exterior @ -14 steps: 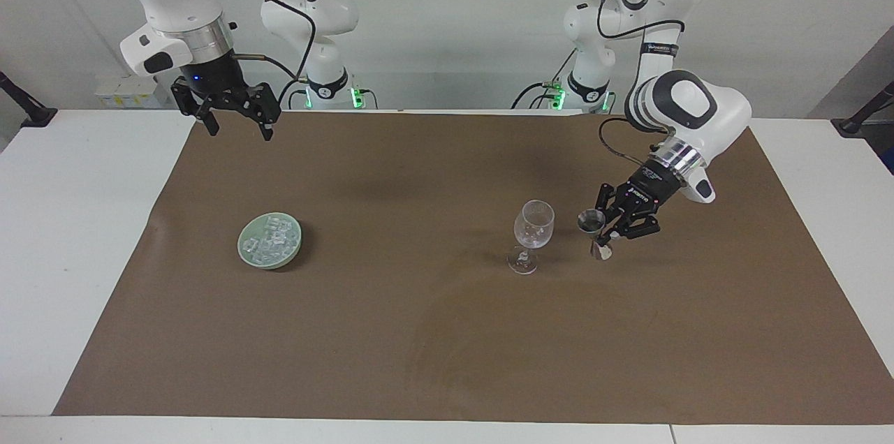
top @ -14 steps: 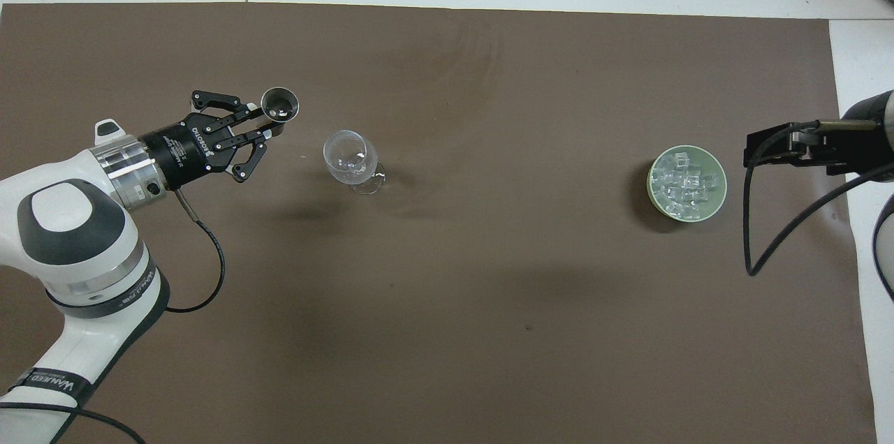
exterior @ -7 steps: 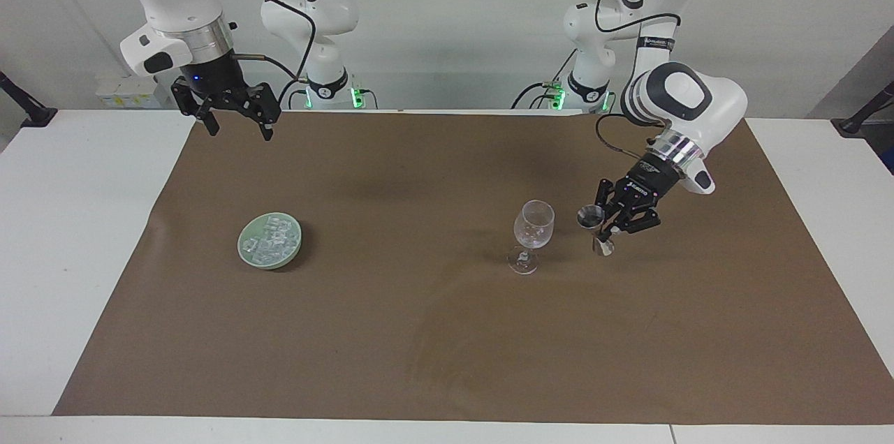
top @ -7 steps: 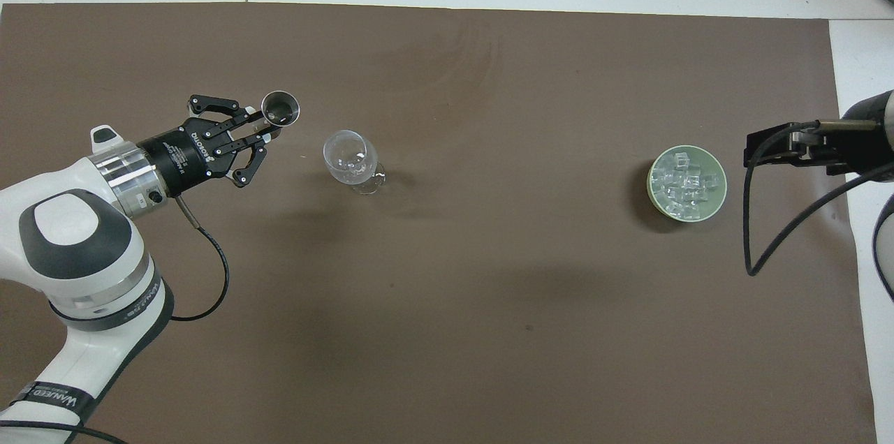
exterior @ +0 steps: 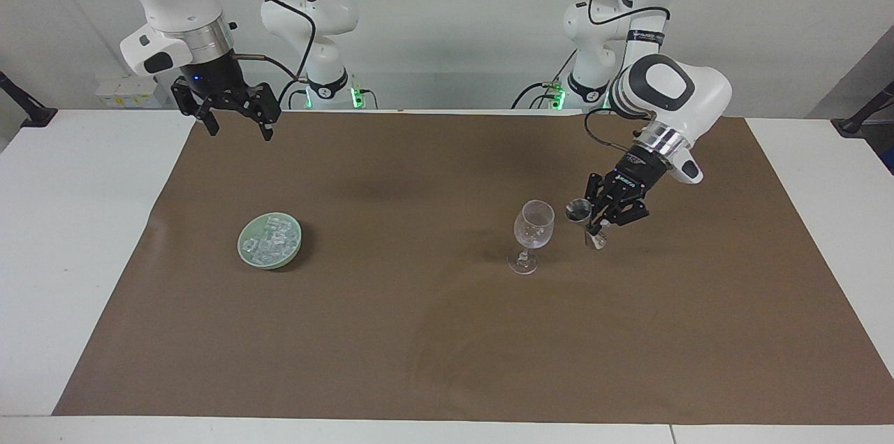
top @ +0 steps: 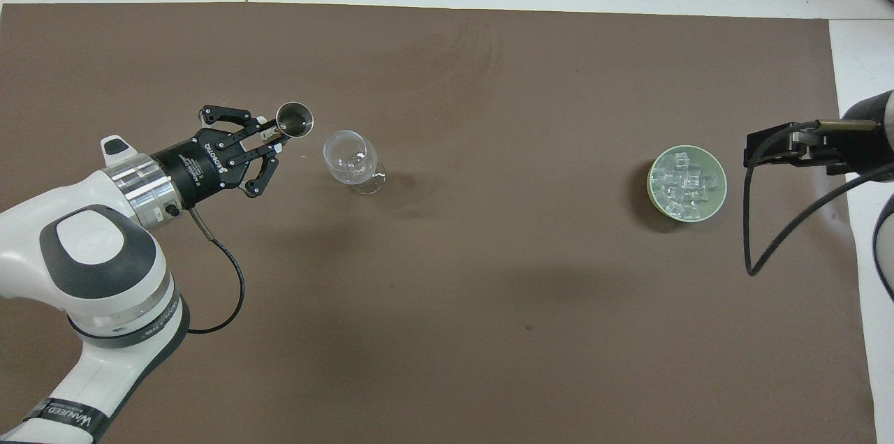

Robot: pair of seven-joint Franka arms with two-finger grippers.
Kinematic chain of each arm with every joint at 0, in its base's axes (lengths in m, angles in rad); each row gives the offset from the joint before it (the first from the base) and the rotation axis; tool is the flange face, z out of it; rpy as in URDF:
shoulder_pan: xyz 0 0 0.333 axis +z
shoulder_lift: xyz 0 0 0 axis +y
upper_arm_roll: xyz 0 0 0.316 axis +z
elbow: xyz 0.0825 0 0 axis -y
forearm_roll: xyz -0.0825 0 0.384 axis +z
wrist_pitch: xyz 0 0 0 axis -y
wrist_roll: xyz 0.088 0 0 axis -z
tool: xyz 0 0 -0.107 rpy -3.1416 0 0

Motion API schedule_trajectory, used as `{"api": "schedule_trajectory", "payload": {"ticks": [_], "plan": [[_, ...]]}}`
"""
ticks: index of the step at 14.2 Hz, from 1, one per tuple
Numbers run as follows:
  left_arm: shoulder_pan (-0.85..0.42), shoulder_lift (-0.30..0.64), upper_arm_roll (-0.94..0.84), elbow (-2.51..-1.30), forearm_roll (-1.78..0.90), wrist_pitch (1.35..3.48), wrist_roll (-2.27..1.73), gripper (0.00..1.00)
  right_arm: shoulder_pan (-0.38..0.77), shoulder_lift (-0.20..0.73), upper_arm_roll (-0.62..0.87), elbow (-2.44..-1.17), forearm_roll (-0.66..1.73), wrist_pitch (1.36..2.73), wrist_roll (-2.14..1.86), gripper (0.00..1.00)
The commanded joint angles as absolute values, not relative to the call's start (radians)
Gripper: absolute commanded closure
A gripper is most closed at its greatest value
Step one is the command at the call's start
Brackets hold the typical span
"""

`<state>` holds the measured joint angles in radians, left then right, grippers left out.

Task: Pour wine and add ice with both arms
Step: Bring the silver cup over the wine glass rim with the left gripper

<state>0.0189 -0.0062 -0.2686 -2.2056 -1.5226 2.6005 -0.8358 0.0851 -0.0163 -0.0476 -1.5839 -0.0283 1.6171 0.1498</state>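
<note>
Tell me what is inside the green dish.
The green dish holds a heap of clear ice cubes. Its floor under the heap is covered.

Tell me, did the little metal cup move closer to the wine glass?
Yes. The left gripper has carried the metal cup closer to the wine glass, which stayed put.

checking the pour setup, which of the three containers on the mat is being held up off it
The small metal measuring cup, gripped at a tilt by the left gripper beside the wine glass. The glass and the green dish stand on the mat.
</note>
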Motion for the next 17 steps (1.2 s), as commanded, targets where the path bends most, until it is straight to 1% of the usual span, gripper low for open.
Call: {"api": "schedule_trajectory", "payload": {"ticks": [1,10,17], "plan": [[-0.031,-0.052,-0.255,-2.244,-1.549,2.660,-0.824,1.00,0.075,-0.040,-0.044,-1.615,-0.023,1.640,0.133,0.00],[-0.054,-0.080,-0.255,-2.270,-1.548,2.727,-0.824,1.00,0.075,-0.040,-0.044,-1.615,-0.023,1.640,0.133,0.00],[-0.110,-0.081,-0.255,-2.275,-1.548,2.816,-0.782,1.00,0.075,-0.040,-0.044,-1.615,-0.023,1.640,0.133,0.00]]}}
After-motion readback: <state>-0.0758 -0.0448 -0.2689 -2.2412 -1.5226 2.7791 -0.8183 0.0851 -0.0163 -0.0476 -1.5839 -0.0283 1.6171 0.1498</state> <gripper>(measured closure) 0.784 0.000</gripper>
